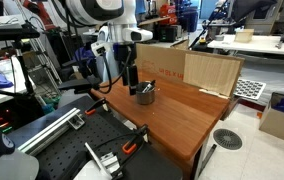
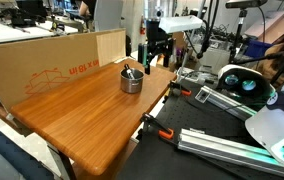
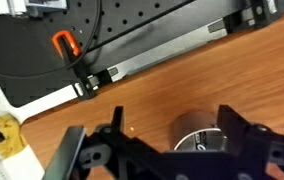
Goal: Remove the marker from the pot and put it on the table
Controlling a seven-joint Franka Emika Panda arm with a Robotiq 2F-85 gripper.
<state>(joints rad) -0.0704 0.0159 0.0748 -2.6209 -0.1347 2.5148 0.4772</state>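
Note:
The small silver pot [image 1: 145, 96] stands on the reddish-brown wooden table [image 1: 172, 125], near its far edge by the cardboard. It also shows in the other exterior view [image 2: 131, 81]. The marker [image 1: 147, 88] leans inside the pot with its end sticking out over the rim [image 2: 128, 71]. My gripper [image 1: 131, 82] hangs open and empty just above and beside the pot. In the wrist view the pot [image 3: 197, 133] lies between my two black fingers [image 3: 174, 128]. The fingers hide the pot's lower part, and I cannot make out the marker there.
Pale cardboard panels [image 1: 197, 68] [image 2: 42, 60] stand along the table's far side. A black perforated bench [image 3: 132, 25] with metal rails [image 2: 227, 145] and an orange-handled clamp [image 3: 64, 43] borders the table.

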